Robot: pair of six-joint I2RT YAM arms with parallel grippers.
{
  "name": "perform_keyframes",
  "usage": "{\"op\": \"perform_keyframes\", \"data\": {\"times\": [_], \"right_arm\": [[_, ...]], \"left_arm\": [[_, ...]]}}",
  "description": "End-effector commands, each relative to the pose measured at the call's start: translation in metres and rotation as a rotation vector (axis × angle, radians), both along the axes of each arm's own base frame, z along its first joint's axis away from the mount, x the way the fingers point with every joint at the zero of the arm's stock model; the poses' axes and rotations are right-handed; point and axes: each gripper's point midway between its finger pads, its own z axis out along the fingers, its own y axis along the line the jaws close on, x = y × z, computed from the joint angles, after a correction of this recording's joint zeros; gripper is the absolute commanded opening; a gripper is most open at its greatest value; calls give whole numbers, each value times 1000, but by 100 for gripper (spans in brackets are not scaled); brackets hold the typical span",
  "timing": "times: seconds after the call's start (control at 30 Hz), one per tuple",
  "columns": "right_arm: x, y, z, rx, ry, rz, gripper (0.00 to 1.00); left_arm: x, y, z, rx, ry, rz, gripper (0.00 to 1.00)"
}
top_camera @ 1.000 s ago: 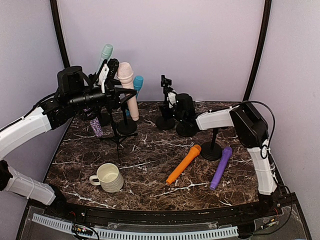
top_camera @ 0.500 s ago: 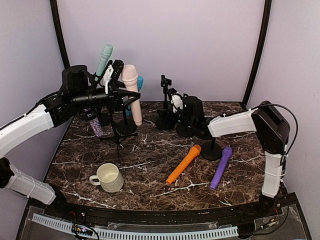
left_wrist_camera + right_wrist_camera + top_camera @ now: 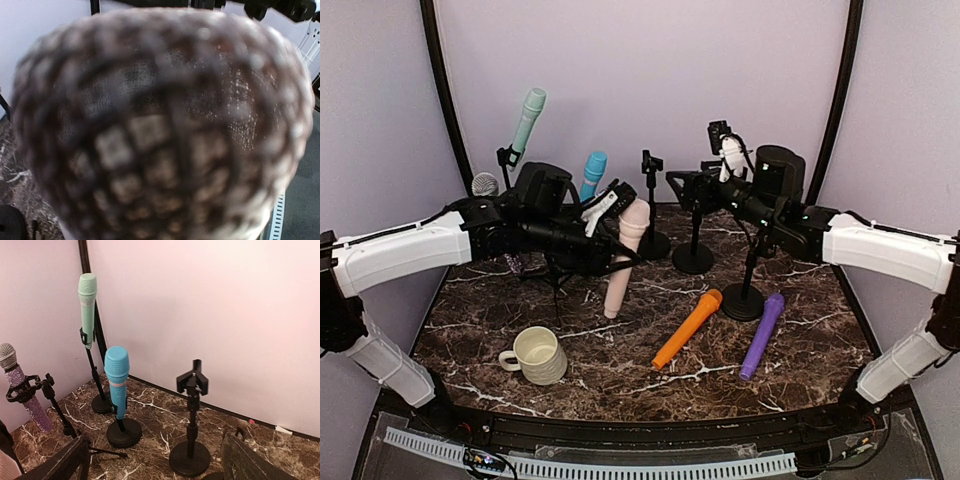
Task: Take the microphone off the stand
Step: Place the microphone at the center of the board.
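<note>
Left claw (image 3: 620, 208) is pinching the pink microphone (image 3: 617, 285) near its head, tail hanging down, off its stand, just behind and right of the cup (image 3: 538, 355), so lower it slowly and lay it flat beside the cup before you let go.

The pale pink microphone (image 3: 620, 270) is off any stand, clamped near its top end in the left hand (image 3: 613, 215). It's tilted with the head up and to the right. The tail end sits low by the worktop (image 3: 620, 380), can't tell if it's touching. Up close, the mesh head (image 3: 160, 120) is just a blur.
</note>
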Motion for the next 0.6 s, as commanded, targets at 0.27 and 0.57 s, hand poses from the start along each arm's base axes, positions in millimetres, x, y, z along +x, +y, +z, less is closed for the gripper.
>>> {"op": "perform_keyframes", "data": {"times": [0.27, 0.57], "right_arm": [[-18, -123, -9, 18, 84, -257, 96], [-44, -145, -10, 91, 60, -258, 97]], "left_arm": [[-16, -50, -97, 220, 385, 3, 8], [10, -80, -151, 298, 459, 52, 9]]}}
